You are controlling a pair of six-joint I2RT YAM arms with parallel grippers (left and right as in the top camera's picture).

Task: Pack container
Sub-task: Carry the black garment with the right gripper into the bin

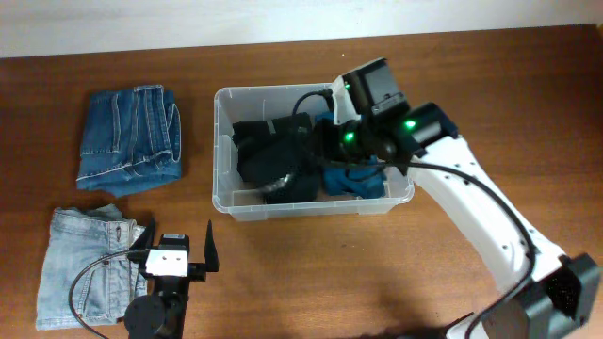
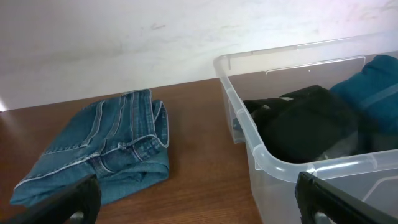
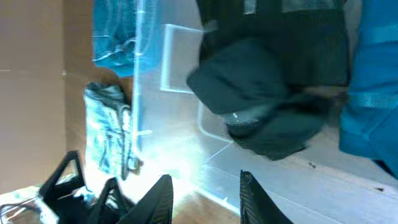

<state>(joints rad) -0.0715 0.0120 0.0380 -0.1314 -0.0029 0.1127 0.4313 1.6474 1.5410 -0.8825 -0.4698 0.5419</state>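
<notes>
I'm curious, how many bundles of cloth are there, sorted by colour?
Dark blue jeans: 1
Pale blue jeans: 1
Black heap, in the container: 1
Teal cloth, in the container: 1
Total: 4

Clothes point(image 1: 275, 155) in container point(image 1: 283, 209), jeans point(image 1: 130, 137) to L

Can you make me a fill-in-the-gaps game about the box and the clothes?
1. The container holds a teal garment and a ____ one.
2. The dark jeans and the light jeans make ____ pairs lying on the table.
3. The left gripper, fingers open, is next to the ____ jeans.
Missing words: black; two; light.
</notes>
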